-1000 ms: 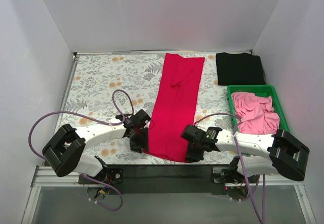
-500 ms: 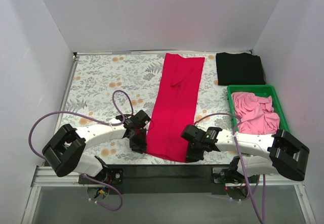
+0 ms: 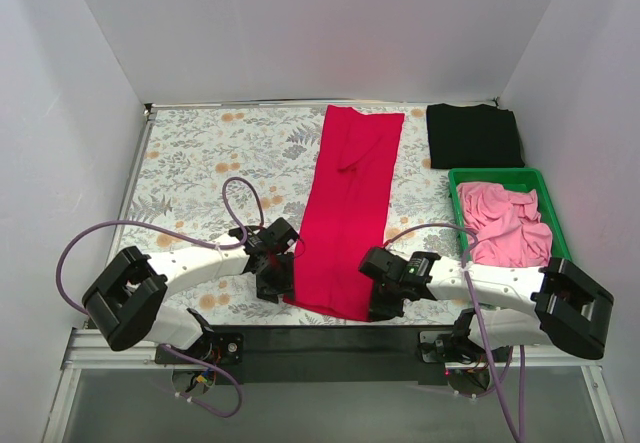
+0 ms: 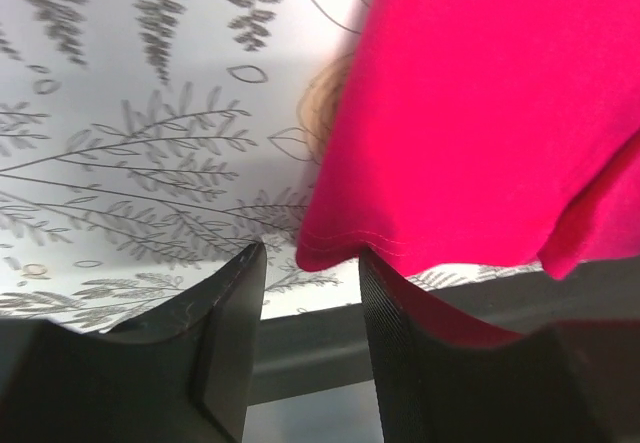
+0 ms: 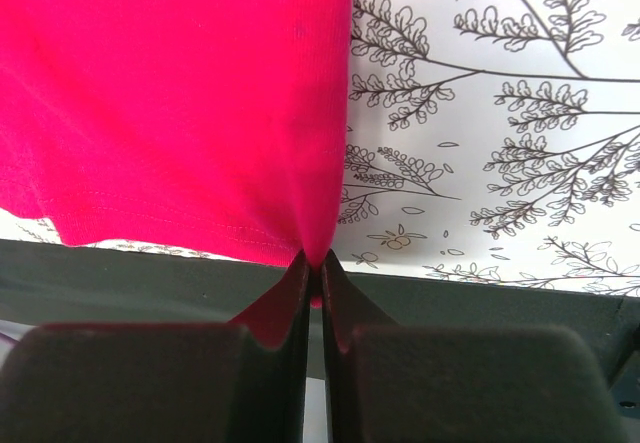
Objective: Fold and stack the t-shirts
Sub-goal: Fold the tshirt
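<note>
The crimson red t-shirt [image 3: 346,208] lies folded into a long strip down the middle of the floral tablecloth [image 3: 200,163]. My left gripper [image 3: 277,288] is open at its near left corner; in the left wrist view the hem corner [image 4: 330,253] sits between the fingers [image 4: 232,308]. My right gripper [image 3: 381,308] is shut on the near right corner, pinching the red hem [image 5: 315,248]. A black t-shirt [image 3: 472,135] lies folded at the far right. Pink t-shirts [image 3: 505,221] are heaped in the green bin [image 3: 500,175].
The black front rail [image 3: 320,338] runs along the near table edge just below both grippers. White walls enclose the table on three sides. The green bin stands at the right edge, close to the right arm.
My left gripper has opened slightly wider at the near left corner of the red shirt. The right gripper and the shirt have hardly moved.
</note>
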